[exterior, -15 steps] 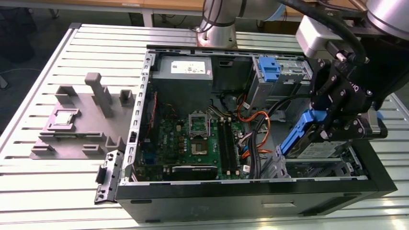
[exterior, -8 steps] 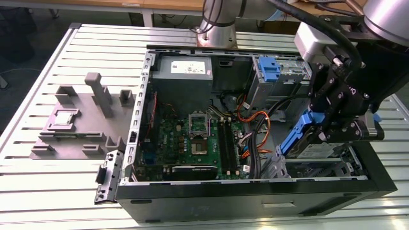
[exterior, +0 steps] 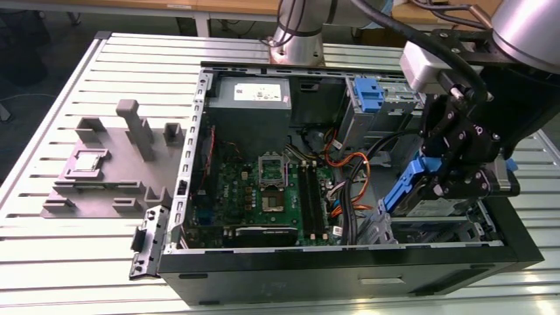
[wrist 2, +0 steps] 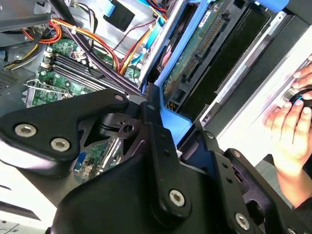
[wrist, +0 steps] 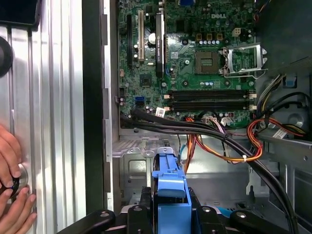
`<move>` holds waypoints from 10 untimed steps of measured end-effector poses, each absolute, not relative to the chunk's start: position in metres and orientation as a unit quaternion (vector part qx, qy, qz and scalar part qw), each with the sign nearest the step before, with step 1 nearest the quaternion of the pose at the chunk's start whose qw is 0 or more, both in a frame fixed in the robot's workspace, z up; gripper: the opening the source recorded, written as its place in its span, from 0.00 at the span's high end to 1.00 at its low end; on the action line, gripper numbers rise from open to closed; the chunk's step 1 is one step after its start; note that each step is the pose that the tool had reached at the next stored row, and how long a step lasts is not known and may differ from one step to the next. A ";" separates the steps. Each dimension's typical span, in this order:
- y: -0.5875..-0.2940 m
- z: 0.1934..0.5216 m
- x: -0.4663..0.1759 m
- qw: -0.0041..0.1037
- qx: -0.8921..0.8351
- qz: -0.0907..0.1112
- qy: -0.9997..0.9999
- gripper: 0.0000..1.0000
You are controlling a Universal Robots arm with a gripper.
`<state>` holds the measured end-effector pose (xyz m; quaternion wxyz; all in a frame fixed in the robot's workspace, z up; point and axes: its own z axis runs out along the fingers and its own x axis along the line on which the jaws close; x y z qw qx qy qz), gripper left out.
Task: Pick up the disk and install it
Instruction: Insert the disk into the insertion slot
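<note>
Blue-railed, 1 disk (exterior: 410, 187) seemingly clamped in 1 pincer (exterior: 448, 189).

The place was a robotics lab or test workshop. A slotted aluminium surface (exterior: 70, 249) carried the base of a robot arm (exterior: 296, 39), an opened desktop computer case (exterior: 350, 279) with its motherboard (exterior: 271, 197) laid bare, and a grey moulded fixture block (exterior: 114, 164). A wood-topped desk (exterior: 232, 6) stood behind it. A person's hand (wrist: 12, 195) rested at a round control on the surface.

Open computer case (exterior: 350, 279), green motherboard (exterior: 262, 197) inside
</note>
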<state>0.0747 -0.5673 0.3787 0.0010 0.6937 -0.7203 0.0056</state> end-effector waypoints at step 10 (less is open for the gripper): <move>-0.567 0.370 0.075 0.001 0.694 0.006 -0.720 0.63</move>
